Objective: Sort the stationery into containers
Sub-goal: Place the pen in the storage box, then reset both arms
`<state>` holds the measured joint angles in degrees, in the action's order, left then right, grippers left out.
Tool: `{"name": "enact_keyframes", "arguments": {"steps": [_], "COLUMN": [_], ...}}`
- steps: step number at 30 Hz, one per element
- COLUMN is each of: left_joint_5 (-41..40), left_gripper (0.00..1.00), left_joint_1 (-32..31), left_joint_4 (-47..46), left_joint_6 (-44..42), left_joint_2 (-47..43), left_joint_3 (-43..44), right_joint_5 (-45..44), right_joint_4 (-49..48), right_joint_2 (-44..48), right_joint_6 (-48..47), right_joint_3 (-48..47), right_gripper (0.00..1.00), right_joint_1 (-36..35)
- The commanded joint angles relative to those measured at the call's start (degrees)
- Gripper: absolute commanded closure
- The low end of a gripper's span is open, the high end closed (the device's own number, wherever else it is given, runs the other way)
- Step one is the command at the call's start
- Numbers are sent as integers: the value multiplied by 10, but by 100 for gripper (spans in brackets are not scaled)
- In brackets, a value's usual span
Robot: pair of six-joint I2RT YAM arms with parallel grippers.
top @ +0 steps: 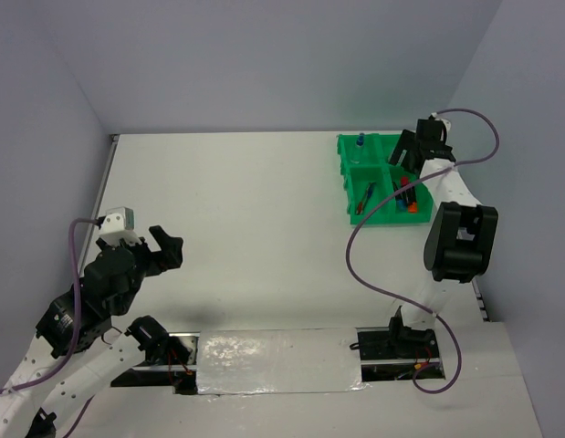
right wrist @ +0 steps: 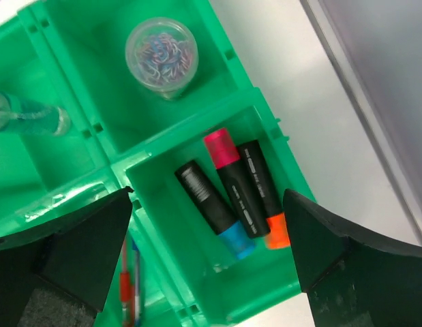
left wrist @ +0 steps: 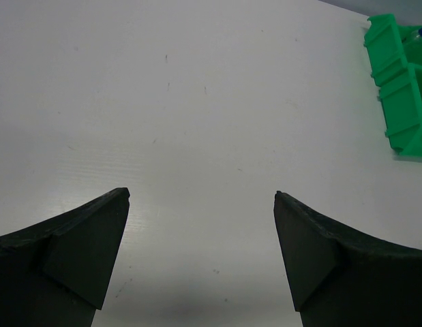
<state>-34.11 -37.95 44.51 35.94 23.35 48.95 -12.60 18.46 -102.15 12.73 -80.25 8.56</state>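
Hovering right fingers (right wrist: pixel 74 252), spread and empty, over highlighters (right wrist: pixel 231 194) lying in green tray (right wrist: pixel 197 133) compartment; risking clipping its wall if lifting off-vertical. Holding left fingers (left wrist: pixel 67 252) open above surface (left wrist: pixel 197 102).

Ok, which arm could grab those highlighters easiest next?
The right arm, probably. Its open right gripper hangs directly over the green tray, above the compartment holding the three highlighters. The left gripper is open too, but it sits far across the table, near its own base.
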Motion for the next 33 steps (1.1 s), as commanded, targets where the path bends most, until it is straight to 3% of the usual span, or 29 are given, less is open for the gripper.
{"name": "enact_keyframes", "arguments": {"steps": [1, 5, 10, 15, 19, 23, 26, 33], "left_joint_5": [5, -10, -78, -133, -158, -156, -160, -154], "left_gripper": [1, 1, 1, 1, 1, 1, 1, 1], "left_joint_1": [-1, -1, 19, 70, 81, 81, 81, 81], "left_joint_4": [-30, -28, 33, 70, 73, 52, 47, 122], "left_joint_6": [-17, -9, 26, 59, 41, -2, -14, -13], "left_joint_2": [1, 13, 96, 172, 194, 171, 125, 63], "left_joint_3": [-2, 2, 36, 79, 135, 159, 164, 193], "right_joint_5": [6, 40, 2, -8, -34, -93, -78, -38], "right_joint_4": [3, 8, 31, 113, 241, 314, 346, 396], "right_joint_2": [16, 87, 293, 489, 615, 721, 778, 819], "right_joint_6": [10, 28, -9, -19, -10, -2, -9, -68], "right_joint_3": [-29, 1, 95, 166, 164, 143, 106, 83], "right_gripper": [0, 0, 0, 0, 0, 0, 0, 0], "right_joint_1": [-1, -18, -99, -187, -215, -257, -262, -263]}}
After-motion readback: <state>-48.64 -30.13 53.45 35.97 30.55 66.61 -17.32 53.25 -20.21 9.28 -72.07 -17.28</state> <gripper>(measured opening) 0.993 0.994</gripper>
